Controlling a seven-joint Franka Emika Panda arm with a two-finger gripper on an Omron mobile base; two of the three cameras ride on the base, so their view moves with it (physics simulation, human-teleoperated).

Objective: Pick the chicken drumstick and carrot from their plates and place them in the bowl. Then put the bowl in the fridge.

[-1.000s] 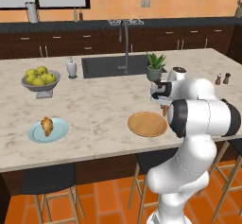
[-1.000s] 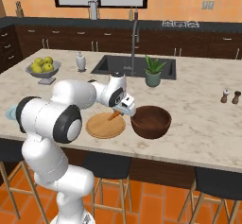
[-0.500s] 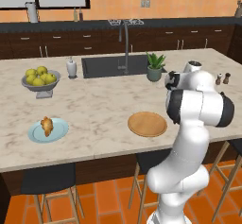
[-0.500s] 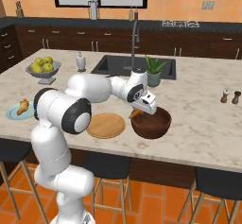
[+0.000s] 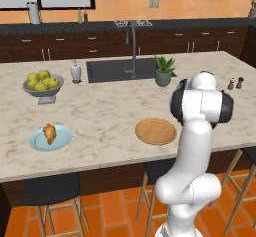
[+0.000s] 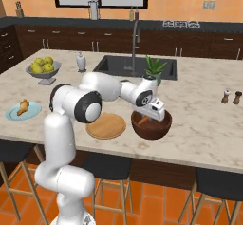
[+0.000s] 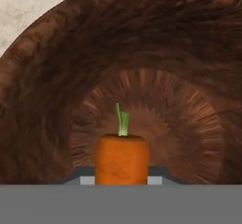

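Note:
My gripper (image 6: 153,115) is shut on the orange carrot (image 7: 122,158) and holds it just over the inside of the dark brown wooden bowl (image 6: 156,130). In the hand view the carrot stands between the fingertips with its green stub pointing at the bowl's bottom (image 7: 156,105). The tan wooden plate (image 5: 156,131) lies bare to the left of the bowl (image 6: 106,126). Far to the left, the golden-brown chicken drumstick (image 5: 49,132) lies on the pale blue plate (image 5: 39,142).
A grey footed bowl of yellow-green fruits (image 5: 42,86) and a soap bottle (image 5: 75,72) stand at the back left. The sink (image 5: 125,70) with its tap, a potted plant (image 5: 163,71) and two shakers (image 5: 235,83) line the far side. Stools stand under the counter's near edge.
The arm has swung right from over the wooden plate to over the bowl, taking the carrot with it. The wooden plate is now bare.

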